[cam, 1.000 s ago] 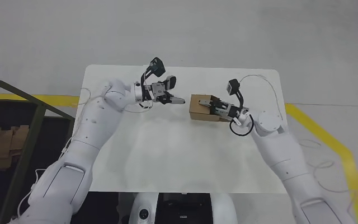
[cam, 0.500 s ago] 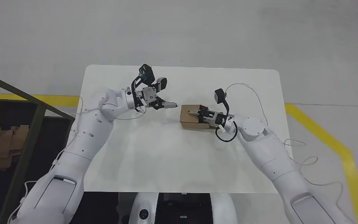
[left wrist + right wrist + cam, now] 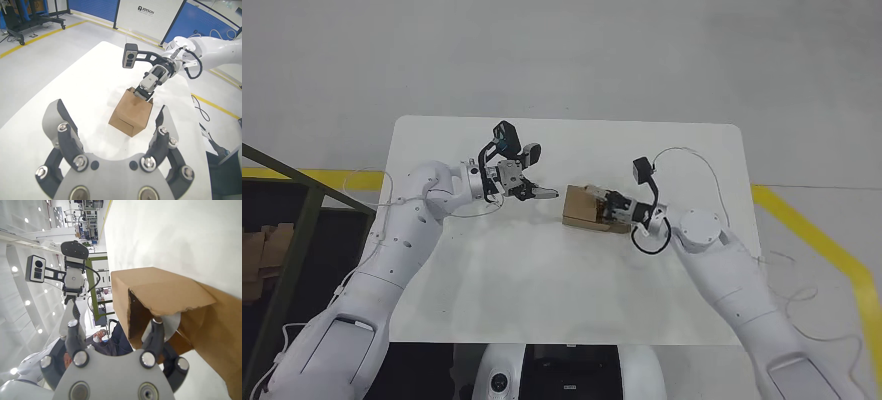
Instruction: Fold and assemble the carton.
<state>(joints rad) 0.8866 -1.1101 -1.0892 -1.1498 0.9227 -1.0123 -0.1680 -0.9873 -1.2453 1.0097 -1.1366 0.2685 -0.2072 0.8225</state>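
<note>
A white rectangular tabletop with rounded corners. A small brown cardboard carton rests directly on its surface, near the middle and a little toward the right side. The carton's left end is closed, with a tuck slot showing. Its right end is open, with one ragged-edged flap folded partly across the opening.

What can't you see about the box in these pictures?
- Inside of the carton: right wrist view, dark, shaded by its own flap.
- One tip of the right gripper: right wrist view, behind that flap.
- Carton's open end: top view, too small, covered by the right gripper.
- Carton's underside: left wrist view, against the table.
</note>
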